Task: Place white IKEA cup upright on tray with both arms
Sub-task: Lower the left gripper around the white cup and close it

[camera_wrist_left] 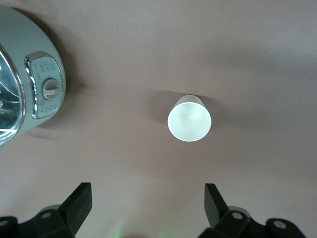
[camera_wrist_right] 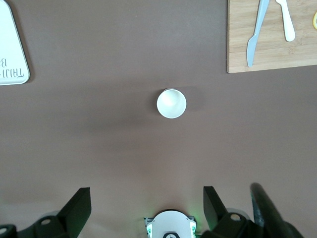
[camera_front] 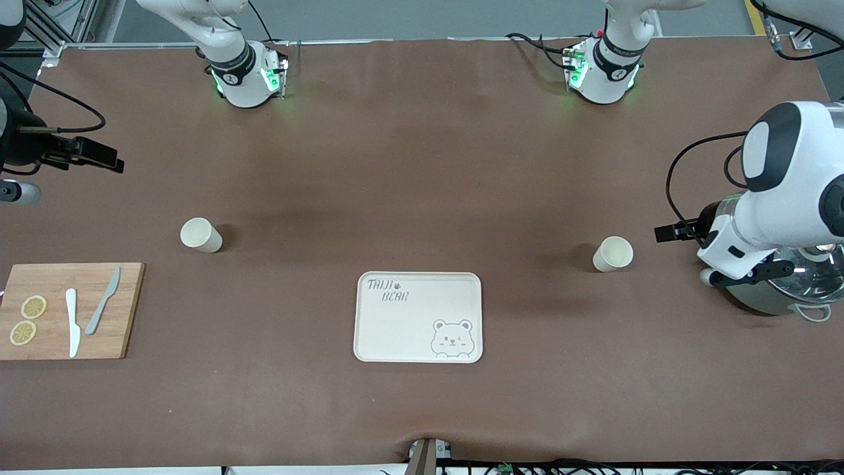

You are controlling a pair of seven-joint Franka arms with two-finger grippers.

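Table (camera_front: 422, 165): covered by a brown mat that reached nearly every edge of the front view; a wide bare stretch ran between the two arm bases and the tray.
Left arm (camera_front: 784, 191): its base stood at the top edge, and its white links hung over the left arm's end of the table, above the pot.
Right arm (camera_front: 224, 59): its base also stood at the top edge; the rest of it ran off the frame edge at the right arm's end.
Pot (camera_front: 784, 290): a glass-lidded cooker with a control panel, close to the table edge at the left arm's end, partly hidden by the left arm.
Cutting board (camera_front: 69, 310): wooden, at the table edge toward the right arm's end, carrying a white knife (camera_front: 72, 323), a grey knife (camera_front: 102, 301) and two lemon slices (camera_front: 28, 320).
Tray (camera_front: 419, 317): cream, flat, bear drawing and lettering on it, nothing on its surface; open mat on all four sides, with a broad strip between it and the near table edge.
Cup by the left arm (camera_front: 612, 254): white, upright, well apart from the tray, near the pot.
Cup by the right arm (camera_front: 201, 235): white, upright, farther from the camera than the board, well apart from the tray.
Left gripper (camera_wrist_left: 148, 203): over bare mat between pot and cup, fingers spread wide, holding nothing.
Right gripper (camera_wrist_right: 146, 206): high above the mat with its cup below it, fingers spread wide, holding nothing.
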